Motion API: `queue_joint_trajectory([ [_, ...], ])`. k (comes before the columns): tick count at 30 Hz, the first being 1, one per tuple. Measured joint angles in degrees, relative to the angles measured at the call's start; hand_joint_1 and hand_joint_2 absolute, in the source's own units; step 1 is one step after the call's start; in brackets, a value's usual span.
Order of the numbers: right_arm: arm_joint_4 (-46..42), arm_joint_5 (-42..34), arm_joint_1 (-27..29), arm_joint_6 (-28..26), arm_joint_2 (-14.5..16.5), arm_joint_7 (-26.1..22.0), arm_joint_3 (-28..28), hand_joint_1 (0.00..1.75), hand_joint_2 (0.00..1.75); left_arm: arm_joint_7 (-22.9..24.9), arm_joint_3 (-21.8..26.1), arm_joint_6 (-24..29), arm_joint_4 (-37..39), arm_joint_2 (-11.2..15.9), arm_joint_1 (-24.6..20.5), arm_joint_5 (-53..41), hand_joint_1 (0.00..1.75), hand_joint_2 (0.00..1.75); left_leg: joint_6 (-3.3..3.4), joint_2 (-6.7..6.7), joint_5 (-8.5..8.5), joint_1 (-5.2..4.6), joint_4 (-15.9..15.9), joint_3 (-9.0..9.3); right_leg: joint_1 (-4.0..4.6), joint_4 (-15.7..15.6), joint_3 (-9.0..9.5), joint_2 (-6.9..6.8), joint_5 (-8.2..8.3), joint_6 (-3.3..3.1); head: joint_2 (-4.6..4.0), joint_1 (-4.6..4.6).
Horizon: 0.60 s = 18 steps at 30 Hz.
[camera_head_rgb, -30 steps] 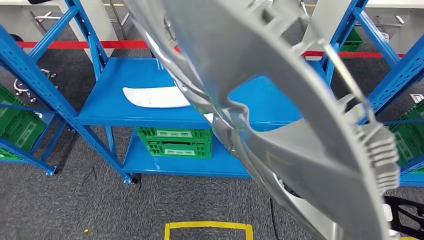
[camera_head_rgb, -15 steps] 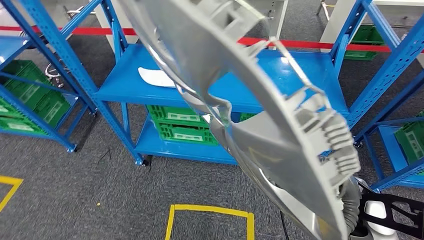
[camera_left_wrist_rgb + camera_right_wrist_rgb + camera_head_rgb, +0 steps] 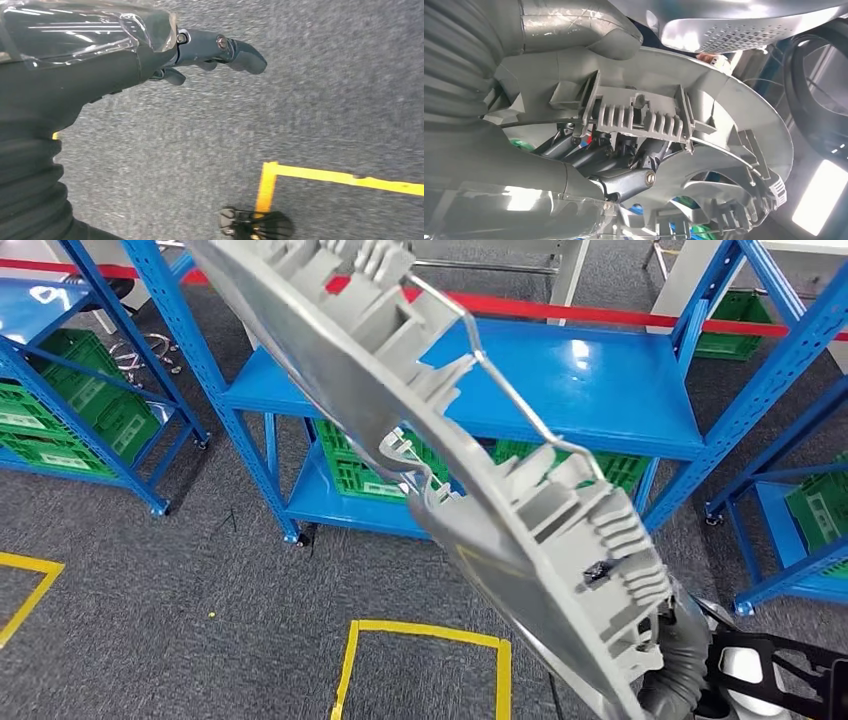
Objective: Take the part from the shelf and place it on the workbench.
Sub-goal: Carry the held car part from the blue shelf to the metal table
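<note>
The part (image 3: 450, 470) is a large curved grey plastic shell with ribs, clips and a thin wire bail. It runs diagonally across the head view, close to the camera. My right hand (image 3: 682, 665) holds it at its lower end, at the lower right. In the right wrist view the dark fingers (image 3: 624, 155) curl behind the ribbed block of the part (image 3: 639, 117). My left hand (image 3: 210, 50) hangs over grey carpet with a finger stretched out and nothing in it.
A blue shelf rack (image 3: 560, 380) stands ahead with green crates (image 3: 360, 475) on its lower level. More blue racks stand at the left (image 3: 60, 420) and right (image 3: 790, 390). A yellow taped square (image 3: 425, 635) marks the carpet; red tape (image 3: 600, 312) runs behind.
The whole picture has shifted: the camera has moved and the rack now sits farther off. The part stays in my right hand and now shows more edge-on.
</note>
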Motion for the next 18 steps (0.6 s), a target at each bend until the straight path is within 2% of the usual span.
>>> queue_joint_trajectory([
  [1,0.01,0.18,0.05,0.01,0.02,0.02,0.04,1.61,1.75,-0.02,0.09,0.12,0.14,-0.11,-0.08,-0.18,0.00,1.75,-0.13,0.04,0.71,0.03,0.15,-1.07,-0.08,1.71,0.20,0.00,0.05,0.66,0.00,0.00],
  [2,0.01,0.43,0.03,0.02,0.03,0.03,0.07,1.61,1.75,-0.14,0.23,0.24,0.32,-0.21,-0.21,-0.50,0.00,1.75,-0.34,0.08,1.38,0.14,0.43,-2.22,-0.21,1.51,1.34,-0.01,1.11,1.52,0.00,0.01],
  [3,0.01,0.76,-0.09,0.03,0.04,0.05,0.09,1.61,1.75,-0.35,0.40,0.37,0.54,-0.31,-0.38,-0.87,0.00,1.75,-0.63,0.09,1.96,0.29,0.90,-3.43,-0.39,-0.73,3.50,-0.02,2.50,2.35,0.00,0.01],
  [4,0.01,1.23,-0.30,-0.03,0.05,0.07,0.11,1.61,1.75,-0.68,0.58,0.48,0.76,-0.37,-0.56,-1.40,0.00,1.75,-0.96,0.08,2.44,0.39,1.64,-4.63,-0.59,-4.45,6.24,-0.04,3.03,2.90,0.00,0.01],
  [5,0.00,1.82,-0.56,-0.21,0.07,0.09,0.13,1.61,1.75,-1.09,0.79,0.59,0.96,-0.41,-0.75,-1.97,0.00,1.75,-1.31,0.07,2.80,0.45,2.55,-5.77,-0.55,-8.40,8.96,0.05,2.83,2.83,0.00,0.01],
  [6,-0.01,2.43,-0.75,-0.50,0.06,0.14,0.14,1.61,1.75,-1.48,1.02,0.67,1.12,-0.44,-0.92,-2.45,0.00,1.75,-1.67,0.04,3.10,0.42,3.34,-6.58,-0.49,-11.34,10.71,0.09,2.14,2.43,0.00,-0.01],
  [7,0.00,2.96,-0.90,-0.83,0.03,0.20,0.13,1.61,1.75,-1.81,1.24,0.72,1.26,-0.46,-1.09,-2.84,0.00,1.75,-1.96,-0.01,3.41,0.40,3.90,-7.08,-0.30,-12.96,11.49,0.15,1.29,1.78,0.00,-0.05],
  [9,0.02,3.54,-1.03,-1.31,-0.04,0.31,0.10,1.61,1.75,-2.16,1.67,0.79,1.56,-0.54,-1.32,-3.20,0.00,1.75,-2.49,-0.15,4.23,0.59,4.09,-7.44,-0.10,-13.07,10.94,0.13,1.50,0.48,0.00,-0.09],
  [10,0.03,3.63,-1.18,-1.38,-0.08,0.33,0.09,1.61,1.75,-2.20,1.85,0.82,1.69,-0.57,-1.37,-3.25,0.00,1.75,-2.77,-0.20,3.85,0.80,4.32,-7.65,-0.10,-12.98,10.54,0.08,1.97,-0.09,0.00,-0.10],
  [11,0.03,3.66,-1.33,-1.43,-0.09,0.34,0.10,1.61,1.75,-2.22,2.02,0.84,1.80,-0.61,-1.39,-3.27,0.00,1.75,-3.11,-0.23,2.36,0.97,5.25,-7.99,-0.17,-12.99,10.01,0.01,2.58,-0.62,0.00,-0.11],
  [12,0.02,3.71,-1.45,-1.45,-0.09,0.34,0.12,1.61,1.75,-2.23,2.17,0.86,1.89,-0.63,-1.43,-3.31,0.00,1.75,-3.46,-0.24,-0.23,1.13,7.29,-8.52,-0.26,-13.01,9.37,-0.04,3.26,-1.00,0.00,-0.16],
  [14,0.01,4.18,-1.58,-1.63,-0.10,0.33,0.14,1.61,1.75,-2.43,2.41,0.93,2.09,-0.66,-1.61,-3.55,0.00,1.75,-4.05,-0.25,-6.45,1.29,14.14,-9.93,-0.19,-12.96,7.93,-0.07,4.62,-1.30,0.00,-0.24],
  [15,0.01,4.63,-1.57,-1.77,-0.10,0.33,0.16,1.61,1.75,-2.61,2.51,1.03,2.25,-0.66,-1.78,-3.71,0.00,1.75,-4.19,-0.25,-8.30,1.34,17.66,-10.38,-0.15,-12.93,7.19,-0.06,5.30,-1.26,0.00,-0.26],
  [16,0.01,5.19,-1.57,-1.90,-0.12,0.30,0.17,1.61,1.75,-2.86,2.63,1.23,2.52,-0.66,-1.98,-3.96,0.00,1.75,-4.21,-0.25,-8.75,1.36,19.99,-10.21,-0.10,-12.89,6.38,-0.06,6.00,-1.17,0.00,-0.25],
  [17,0.01,5.75,-1.61,-1.99,-0.14,0.25,0.19,1.61,1.75,-3.10,2.73,1.51,2.90,-0.65,-2.21,-4.14,0.00,1.75,-4.13,-0.25,-8.08,1.37,20.55,-9.17,-0.05,-12.86,5.59,-0.06,6.68,-1.05,0.00,-0.26],
  [18,0.01,6.21,-1.73,-2.03,-0.17,0.16,0.20,1.61,1.75,-3.37,2.79,1.89,3.33,-0.61,-2.44,-4.32,0.00,1.75,-3.92,-0.26,-6.76,1.35,18.97,-7.04,0.01,-12.85,4.80,-0.04,7.34,-0.92,0.00,-0.27],
])
